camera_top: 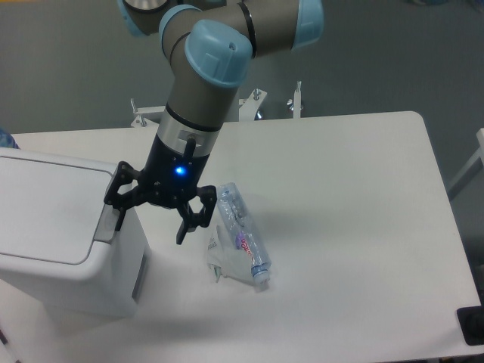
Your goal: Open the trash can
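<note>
The trash can (68, 249) is a large white boxy bin at the left of the table, its flat white lid (45, 208) down. A grey push tab (107, 221) sits on its right rim. My gripper (150, 228) is open, pointing down beside the bin's right edge. Its left finger (119, 218) is right at the grey tab; I cannot tell if it touches. Its right finger (184, 227) hangs over the table. Nothing is held.
A crushed clear plastic bottle (240, 236) lies on the white table (348, 227) just right of my gripper. Metal brackets (295, 100) stand at the table's far edge. A dark object (473, 327) sits at the front right corner.
</note>
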Robot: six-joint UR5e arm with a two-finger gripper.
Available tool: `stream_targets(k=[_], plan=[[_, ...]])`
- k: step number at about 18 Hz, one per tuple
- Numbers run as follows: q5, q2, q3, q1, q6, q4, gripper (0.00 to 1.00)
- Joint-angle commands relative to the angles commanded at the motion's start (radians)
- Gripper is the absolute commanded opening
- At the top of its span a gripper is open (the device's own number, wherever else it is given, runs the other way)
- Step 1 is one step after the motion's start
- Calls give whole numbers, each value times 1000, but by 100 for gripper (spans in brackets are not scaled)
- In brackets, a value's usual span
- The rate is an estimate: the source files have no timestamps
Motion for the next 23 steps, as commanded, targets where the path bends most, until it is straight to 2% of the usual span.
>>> stream_targets(k=[23], plan=[[2, -5, -2, -12, -25, 2, 100]])
